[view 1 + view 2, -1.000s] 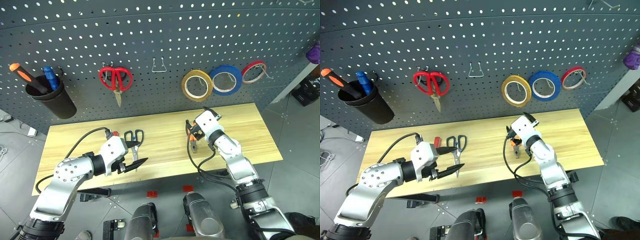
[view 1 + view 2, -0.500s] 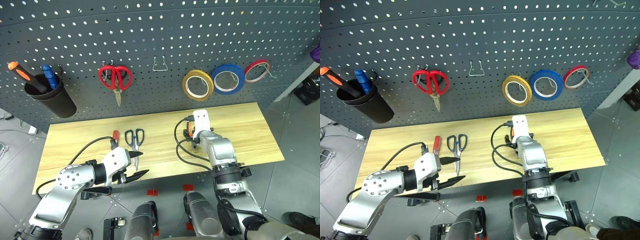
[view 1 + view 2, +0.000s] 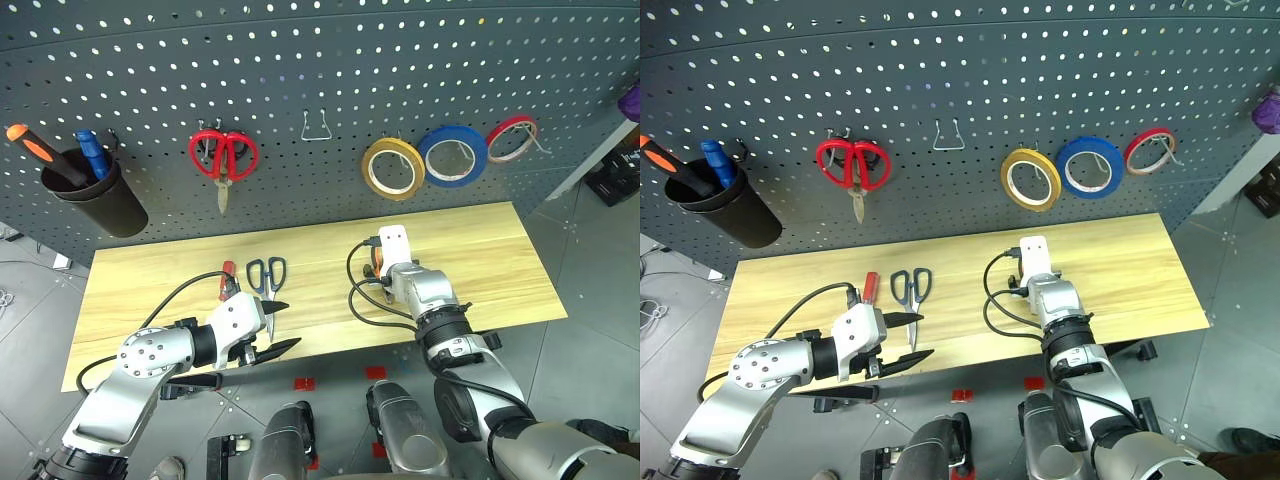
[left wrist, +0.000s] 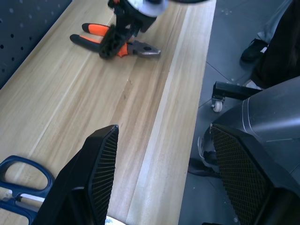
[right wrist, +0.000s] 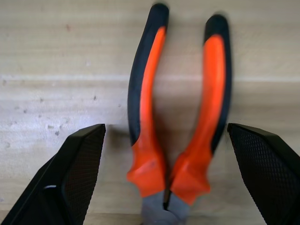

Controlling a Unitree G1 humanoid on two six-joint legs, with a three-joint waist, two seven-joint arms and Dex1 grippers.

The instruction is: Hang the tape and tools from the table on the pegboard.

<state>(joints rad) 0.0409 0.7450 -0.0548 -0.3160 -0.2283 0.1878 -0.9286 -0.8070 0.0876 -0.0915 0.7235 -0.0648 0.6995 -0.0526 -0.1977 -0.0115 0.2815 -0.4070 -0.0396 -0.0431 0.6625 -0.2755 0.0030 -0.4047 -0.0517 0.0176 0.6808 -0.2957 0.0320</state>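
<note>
A black cup (image 3: 97, 200) hangs at the left of the dark grey perforated metal pegboard (image 3: 300, 70), holding an orange-handled screwdriver (image 3: 35, 148) and a blue-handled tool (image 3: 92, 152); next come red-handled scissors (image 3: 222, 160) on a hook, a bare wire hook (image 3: 317, 127), then three rings: the yellow-tan tape (image 3: 392, 169) with its wide hollow centre, a blue tape ring (image 3: 452, 156) and a thin red tape ring (image 3: 511, 138); below, the table (image 3: 150, 280) is pale wood planks with visible grain; on its left part lie the slim red-handled screwdriver (image 3: 229, 272) and the dark-handled scissors (image 3: 267, 272), side by side; the left gripper (image 3: 273, 330) hovers near them with its ribbed black fingers spread, holding nothing; further right the pliers (image 5: 180, 117) lie flat, their curved orange and black handles slightly splayed; the right gripper (image 5: 168, 185) sits over them, its textured fingers wide apart on either side of the handles, clear of them
</note>
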